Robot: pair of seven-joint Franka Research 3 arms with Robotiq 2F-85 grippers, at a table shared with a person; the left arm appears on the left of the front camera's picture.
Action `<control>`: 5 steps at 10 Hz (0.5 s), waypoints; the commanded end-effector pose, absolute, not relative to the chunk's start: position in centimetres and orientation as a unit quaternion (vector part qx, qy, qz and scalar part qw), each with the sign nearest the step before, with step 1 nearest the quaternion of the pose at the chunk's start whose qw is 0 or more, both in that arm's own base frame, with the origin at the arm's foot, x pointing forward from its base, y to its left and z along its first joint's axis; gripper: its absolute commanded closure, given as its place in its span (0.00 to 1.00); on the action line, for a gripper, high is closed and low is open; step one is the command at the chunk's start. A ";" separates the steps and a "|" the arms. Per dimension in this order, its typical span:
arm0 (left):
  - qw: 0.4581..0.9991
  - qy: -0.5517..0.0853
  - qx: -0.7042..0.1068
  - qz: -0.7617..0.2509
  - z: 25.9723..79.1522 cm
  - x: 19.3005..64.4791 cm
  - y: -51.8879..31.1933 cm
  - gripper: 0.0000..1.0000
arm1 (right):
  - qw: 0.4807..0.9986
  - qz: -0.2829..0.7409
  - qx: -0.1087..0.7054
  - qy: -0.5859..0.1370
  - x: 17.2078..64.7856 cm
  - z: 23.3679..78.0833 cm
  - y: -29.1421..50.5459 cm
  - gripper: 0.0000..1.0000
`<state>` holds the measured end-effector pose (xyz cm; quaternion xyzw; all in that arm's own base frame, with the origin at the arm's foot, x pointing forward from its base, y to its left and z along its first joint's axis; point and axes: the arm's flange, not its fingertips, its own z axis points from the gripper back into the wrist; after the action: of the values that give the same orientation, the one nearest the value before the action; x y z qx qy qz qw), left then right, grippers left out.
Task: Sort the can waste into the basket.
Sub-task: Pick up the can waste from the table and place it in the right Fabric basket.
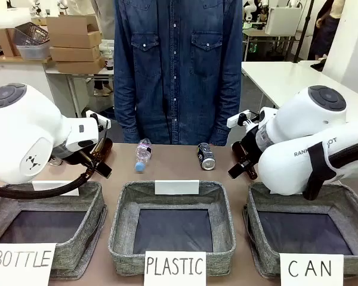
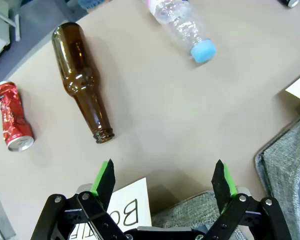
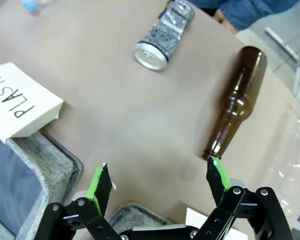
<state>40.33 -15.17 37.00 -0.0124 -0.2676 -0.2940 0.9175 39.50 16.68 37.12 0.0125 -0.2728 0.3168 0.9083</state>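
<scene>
Grey baskets, 3 lookalikes, all showing bare dark bottoms: you're risking a wrong drop unless you're aiming for the CAN basket (image 1: 256, 238), front right. Left gripper (image 2: 165, 182) and right gripper (image 3: 157, 182) are both hanging wide, holding nothing. Brown bottle (image 3: 237, 100) is lying near the dark can (image 3: 162, 35); clipping it could send it rolling. Red can (image 2: 12, 117) is sitting near the table edge.

Dark can (image 1: 206, 156): speckled navy-black body, silver ends, lying on side at far middle of table (image 1: 173, 170), one end toward me. Red can (image 2: 12, 117): crumpled, on side, near table edge at my left. Basket (image 1: 255, 235): grey fabric, dark bottom, white "CAN" sign (image 1: 311, 269), near me at my right.
</scene>
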 end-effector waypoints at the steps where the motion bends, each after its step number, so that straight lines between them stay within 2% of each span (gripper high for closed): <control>1: 0.917 -0.268 -0.012 -0.294 37.0 40.3 -15.2 0.00 | 0.908 0.317 0.013 -0.273 39.5 37.1 16.7 0.00; 5: 0.917 -0.268 -0.012 -0.294 37.0 40.3 -15.2 0.00 | 0.908 0.317 0.013 -0.273 39.5 37.1 16.7 0.00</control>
<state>40.33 -15.16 37.00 -0.0124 -0.2676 -0.2938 0.9176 39.50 16.69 37.12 0.0124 -0.2728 0.3169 0.9083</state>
